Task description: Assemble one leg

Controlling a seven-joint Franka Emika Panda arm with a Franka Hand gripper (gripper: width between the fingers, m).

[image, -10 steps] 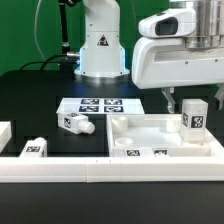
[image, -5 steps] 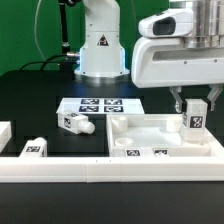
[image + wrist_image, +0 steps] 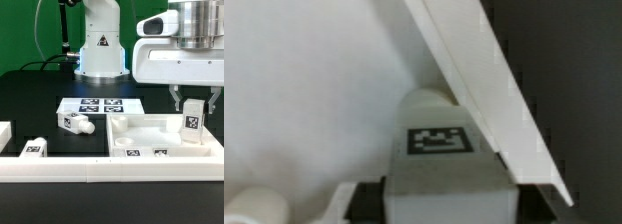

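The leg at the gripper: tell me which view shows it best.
The exterior view: the leg stands upright in the tray-shaped panel, between the fingers of the gripper. The wrist view shows only its tagged face close up, beside the panel's rim.

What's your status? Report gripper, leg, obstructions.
Gripper straddling upright leg, fingers either side; grip unconfirmed. Leg stands in right corner of tray-shaped panel, beside raised rim. Spare leg lying left, clear. No obstruction seen.

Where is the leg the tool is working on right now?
In the exterior view, the leg stands upright between the fingers of the tool, at the right end of the white tray-shaped panel.
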